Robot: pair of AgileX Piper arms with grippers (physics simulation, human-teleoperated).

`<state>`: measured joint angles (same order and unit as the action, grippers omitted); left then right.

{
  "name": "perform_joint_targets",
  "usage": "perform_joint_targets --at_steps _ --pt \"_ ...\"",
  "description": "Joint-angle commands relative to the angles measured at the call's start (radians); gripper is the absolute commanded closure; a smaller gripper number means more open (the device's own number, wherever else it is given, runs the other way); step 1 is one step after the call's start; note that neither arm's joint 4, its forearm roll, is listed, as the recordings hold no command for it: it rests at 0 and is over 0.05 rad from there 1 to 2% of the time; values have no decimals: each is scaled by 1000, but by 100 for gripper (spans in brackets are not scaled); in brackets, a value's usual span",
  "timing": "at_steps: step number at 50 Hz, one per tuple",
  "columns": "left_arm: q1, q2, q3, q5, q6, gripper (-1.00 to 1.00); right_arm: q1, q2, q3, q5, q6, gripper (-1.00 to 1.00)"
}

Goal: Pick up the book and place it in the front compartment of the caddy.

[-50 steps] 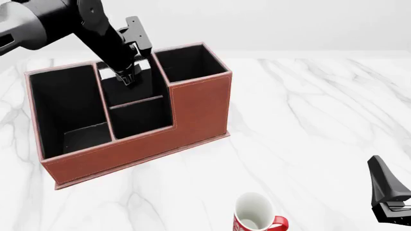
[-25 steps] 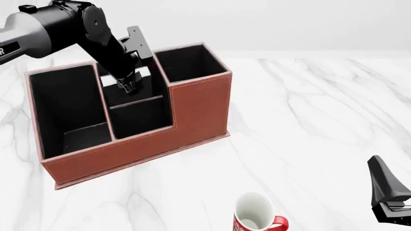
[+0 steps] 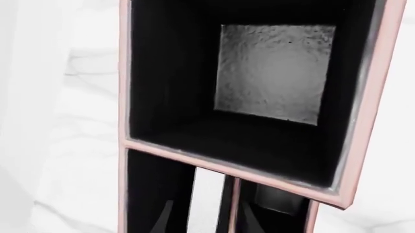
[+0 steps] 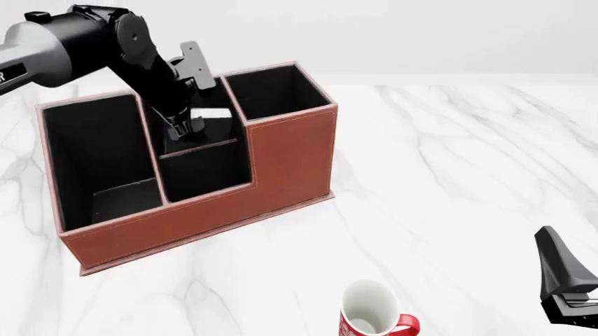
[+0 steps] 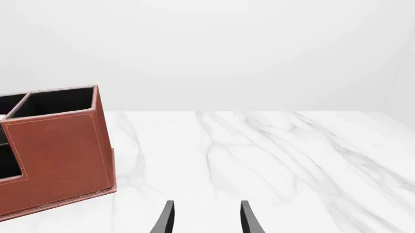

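Left tool has moved slightly down since a second ago, inside the caddy

We see its fingers apart in the left wrist view, holding nothing. We note the book standing in the middle compartment, white page edge up. Right tool hangs open above the bench, well apart from the caddy; a red-and-white mug sits nearby

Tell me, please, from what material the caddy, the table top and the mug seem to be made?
The caddy looks like reddish-brown leather or imitation leather: matte, with pale stitching along the edges and a black lining. The table top looks like polished white marble with grey veins. The mug seems glazed ceramic, smooth, white inside and red outside. These are renders, so the looks are only suggestive.
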<state>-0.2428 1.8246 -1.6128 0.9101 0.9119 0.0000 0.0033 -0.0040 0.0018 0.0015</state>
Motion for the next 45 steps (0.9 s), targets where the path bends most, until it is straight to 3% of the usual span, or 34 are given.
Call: perform_joint_targets --at_steps 1,4,12,30,41,44,45 --pt "10 -21 -1 8 27 -100 0 -1 0 1 0 -100" --pt "-14 -31 -12 14 4 -100 0 -1 0 1 0 -100" --pt "10 -87 53 0 48 -100 0 -1 0 1 0 -100" --pt "-23 -215 167 -11 50 -100 0 -1 0 1 0 -100" --pt "-84 -309 264 -32 6 -100 0 -1 0 1 0 -100" --pt "-141 -342 278 -31 -46 -100 0 -1 0 1 0 -100" --pt "-126 -355 308 -46 -26 -100 0 -1 0 1 0 -100"
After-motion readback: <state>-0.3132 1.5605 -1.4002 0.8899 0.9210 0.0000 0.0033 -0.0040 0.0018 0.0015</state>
